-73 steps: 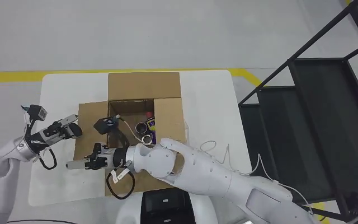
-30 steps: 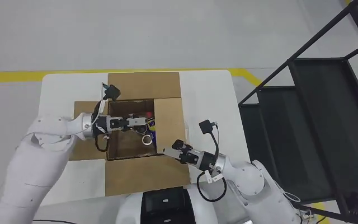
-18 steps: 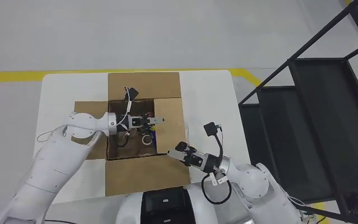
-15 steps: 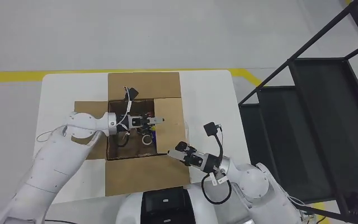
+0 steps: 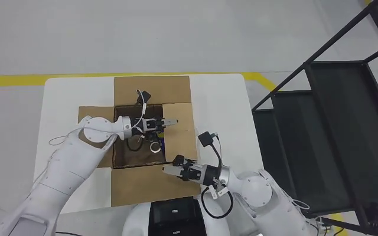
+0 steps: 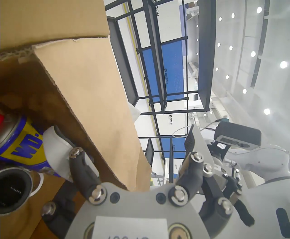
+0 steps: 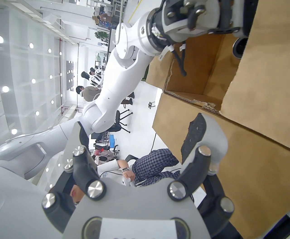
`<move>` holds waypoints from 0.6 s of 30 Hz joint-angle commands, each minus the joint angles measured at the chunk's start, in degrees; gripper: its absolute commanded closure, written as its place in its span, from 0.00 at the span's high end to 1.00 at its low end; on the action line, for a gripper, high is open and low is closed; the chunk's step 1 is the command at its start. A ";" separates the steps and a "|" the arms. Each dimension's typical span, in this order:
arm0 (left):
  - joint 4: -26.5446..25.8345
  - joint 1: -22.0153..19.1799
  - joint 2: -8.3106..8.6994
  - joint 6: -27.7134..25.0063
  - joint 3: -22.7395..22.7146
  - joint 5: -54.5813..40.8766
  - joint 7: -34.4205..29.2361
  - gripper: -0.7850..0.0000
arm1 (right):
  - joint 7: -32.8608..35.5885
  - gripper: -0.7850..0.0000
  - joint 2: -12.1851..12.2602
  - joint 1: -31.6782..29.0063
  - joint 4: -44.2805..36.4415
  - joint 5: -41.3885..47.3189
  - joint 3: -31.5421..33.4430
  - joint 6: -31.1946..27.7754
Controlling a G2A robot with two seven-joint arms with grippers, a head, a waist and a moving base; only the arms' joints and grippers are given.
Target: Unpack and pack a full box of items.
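The open cardboard box [image 5: 152,89] stands mid-table with its right flap folded in over the opening and the others out. My left gripper [image 5: 169,123] is open at the edge of the box's right flap [image 6: 90,90]: one finger [image 6: 56,144] is under the flap, the other [image 6: 192,144] above it. Just inside lie a blue and yellow spray can [image 6: 20,144] [image 5: 158,131] and a dark round cup [image 6: 11,192] [image 5: 155,147]. My right gripper [image 5: 167,170] [image 7: 138,129] hovers open over the near flap [image 7: 249,158], holding nothing. The left gripper [image 7: 204,15] also appears beyond that flap, over the box.
The white table [image 5: 218,106] has bare room left and right of the box. A black metal stair frame [image 5: 319,118] stands off the table's right side. A yellow floor line [image 5: 59,78] runs behind the table.
My right gripper has slid left along the near flap. The left gripper has shifted slightly toward the box's right wall, still open.
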 commanded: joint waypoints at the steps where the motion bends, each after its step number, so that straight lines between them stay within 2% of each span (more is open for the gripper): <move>1: 1.97 -1.45 -1.09 -0.97 1.41 -1.33 0.22 1.00 | 0.48 1.00 0.05 0.32 -0.16 -0.15 -0.57 0.32; 6: 3.13 -3.52 -2.75 -6.29 1.51 -8.72 -2.17 1.00 | 1.57 1.00 0.29 0.48 -1.68 -1.05 -1.74 1.19; 12: 1.93 -5.29 -3.16 -6.54 -0.74 -17.40 -9.51 1.00 | 2.78 1.00 0.75 -0.49 -5.27 -3.06 -2.63 1.56; 14: 1.30 -5.77 -3.59 -5.46 -0.18 -18.48 -10.96 1.00 | 0.85 1.00 0.90 -0.83 -6.45 -6.10 -2.20 2.47; 18: 0.55 -7.02 -5.27 -4.25 2.72 -20.08 -12.38 1.00 | -5.58 1.00 1.04 -2.84 -8.71 -13.26 -1.69 7.96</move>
